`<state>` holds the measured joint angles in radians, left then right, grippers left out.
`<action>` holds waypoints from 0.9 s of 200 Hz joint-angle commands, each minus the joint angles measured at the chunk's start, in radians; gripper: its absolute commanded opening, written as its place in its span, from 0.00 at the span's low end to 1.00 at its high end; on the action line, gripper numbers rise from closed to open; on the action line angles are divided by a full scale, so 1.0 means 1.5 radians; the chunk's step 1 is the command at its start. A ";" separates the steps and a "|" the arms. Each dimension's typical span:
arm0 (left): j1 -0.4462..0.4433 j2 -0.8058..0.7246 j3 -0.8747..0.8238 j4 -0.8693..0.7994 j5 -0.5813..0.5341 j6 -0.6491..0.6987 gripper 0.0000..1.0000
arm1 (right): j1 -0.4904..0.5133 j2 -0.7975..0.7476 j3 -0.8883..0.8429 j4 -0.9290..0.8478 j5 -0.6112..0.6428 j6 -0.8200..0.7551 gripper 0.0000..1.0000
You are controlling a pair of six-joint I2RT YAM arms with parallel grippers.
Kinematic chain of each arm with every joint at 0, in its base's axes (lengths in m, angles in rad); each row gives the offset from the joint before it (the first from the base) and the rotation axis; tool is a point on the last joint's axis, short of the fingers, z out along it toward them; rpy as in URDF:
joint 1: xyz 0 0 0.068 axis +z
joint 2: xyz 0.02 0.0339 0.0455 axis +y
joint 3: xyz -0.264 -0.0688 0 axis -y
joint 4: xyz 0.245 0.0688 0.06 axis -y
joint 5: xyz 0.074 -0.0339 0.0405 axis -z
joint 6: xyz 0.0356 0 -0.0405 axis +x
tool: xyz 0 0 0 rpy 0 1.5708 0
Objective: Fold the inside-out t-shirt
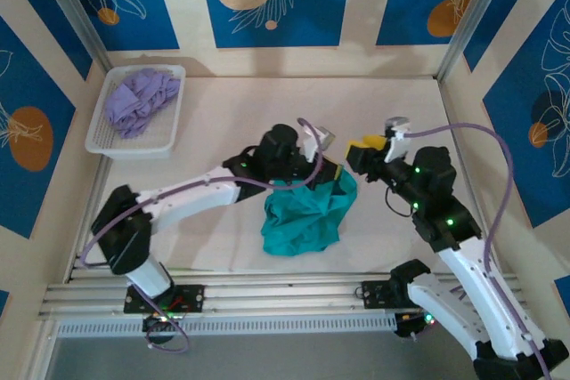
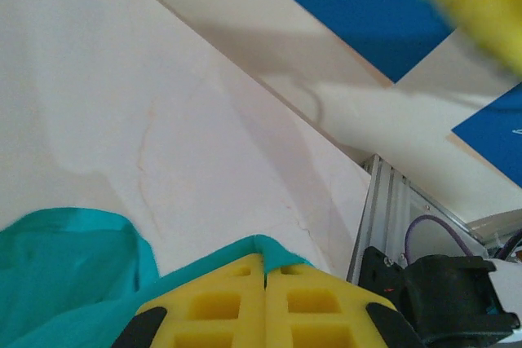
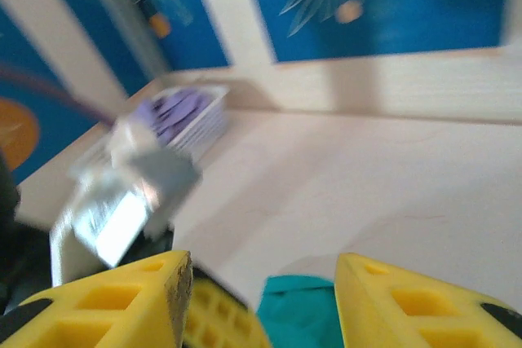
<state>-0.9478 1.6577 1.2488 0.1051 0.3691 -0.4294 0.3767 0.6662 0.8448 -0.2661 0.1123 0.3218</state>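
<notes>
T-shirt [image 1: 303, 215] lies crumpled in a teal heap on the pale counter [image 1: 223, 104] at the centre of the overhead view, slightly low, with its print and sleeves lost in the folds. Its upper edge is covered by the left gripper [image 1: 331, 171]. That gripper's wrist view shows yellow fingers [image 2: 220, 307] pressed together at the bottom centre and clamped on a fold of the teal cloth, which bunches round their tips. A blurred yellow shape in the upper right corner of that view is too smeared to identify. The right gripper [image 1: 361, 150] sits just right of the left one, near the upper right of the heap. Its own view is blurred, but the fingers [image 3: 122, 299] stand apart with nothing between them, and a patch of teal shows below the gap. A white basket [image 1: 134, 144] holding a lavender garment [image 1: 141, 100] sits in the upper left corner of the counter, well apart from the heap. Cream walls with blue leaf-patterned panels close in the top and both sides, and a metal rail runs along the bottom. Bare counter lies open above the arms and left of the heap.
</notes>
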 commanded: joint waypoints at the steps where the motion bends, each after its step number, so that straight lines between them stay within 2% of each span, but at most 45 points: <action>1: -0.039 0.080 0.064 0.039 -0.033 -0.030 0.00 | -0.025 -0.012 0.013 -0.094 0.161 0.014 0.52; 11: -0.056 0.127 0.097 0.042 -0.030 -0.035 0.00 | -0.038 -0.011 0.013 -0.092 0.169 0.016 0.52; 23: -0.070 0.184 0.155 0.026 0.002 -0.043 0.06 | -0.052 -0.003 0.011 -0.092 0.176 0.022 0.53; 42: -0.078 0.227 0.206 -0.009 0.079 -0.038 0.36 | -0.070 0.011 0.011 -0.096 0.179 0.032 0.55; 56: -0.072 0.203 0.181 -0.035 0.098 -0.003 0.53 | -0.077 0.017 0.009 -0.101 0.177 0.037 0.56; 83: -0.027 0.088 0.037 -0.029 0.093 0.032 0.70 | -0.080 0.023 -0.019 -0.087 0.173 0.046 0.58; 98: 0.017 0.010 -0.066 -0.022 0.073 0.006 0.71 | -0.080 0.037 -0.039 -0.073 0.137 0.057 0.59; 114: 0.078 -0.085 -0.182 -0.032 -0.001 -0.052 0.71 | -0.075 0.084 -0.057 -0.062 0.059 0.073 0.61; 134: 0.162 -0.191 -0.310 -0.068 -0.076 -0.112 0.71 | -0.050 0.195 -0.056 -0.055 -0.036 0.076 0.63; 150: 0.194 -0.249 -0.381 -0.091 -0.128 -0.123 0.77 | -0.026 0.303 -0.031 -0.056 -0.074 0.067 0.64; 164: 0.199 -0.250 -0.403 -0.096 -0.118 -0.128 0.78 | 0.001 0.388 0.001 -0.058 -0.061 0.050 0.66; 180: 0.198 -0.217 -0.414 -0.068 -0.060 -0.157 0.78 | 0.018 0.471 0.036 -0.061 -0.029 0.036 0.67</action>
<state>-0.6445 1.2823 0.6617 -0.0021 0.2405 -0.5888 0.3649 1.2510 0.8127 -0.3550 0.0921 0.4068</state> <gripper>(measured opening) 0.783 0.662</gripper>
